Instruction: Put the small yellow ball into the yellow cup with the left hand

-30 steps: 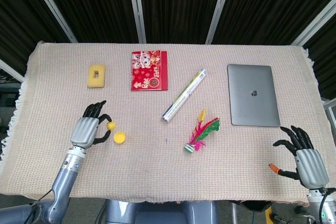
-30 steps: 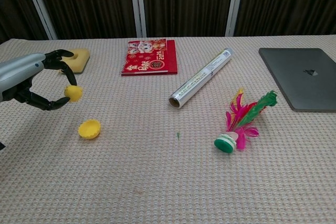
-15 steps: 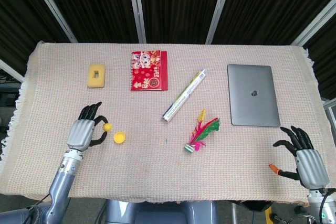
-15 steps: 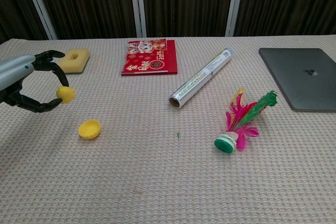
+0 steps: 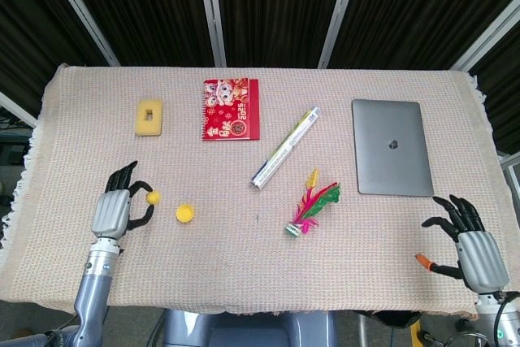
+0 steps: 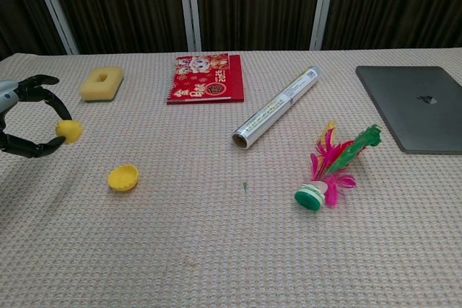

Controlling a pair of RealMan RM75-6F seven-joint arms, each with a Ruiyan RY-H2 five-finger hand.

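Yellow ball (image 5: 152,197) pinched by left hand (image 5: 112,211), clear of table, cup (image 5: 185,214) at its four o'clock, awaiting drop.

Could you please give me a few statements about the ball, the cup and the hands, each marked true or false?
1. The left hand pinches the small yellow ball. True.
2. The ball already lies in the yellow cup. False: the cup is empty, with the ball held beside it.
3. The right hand holds the shuttlecock. False: the feather shuttlecock lies on the table apart from it.
4. The laptop is closed. True.
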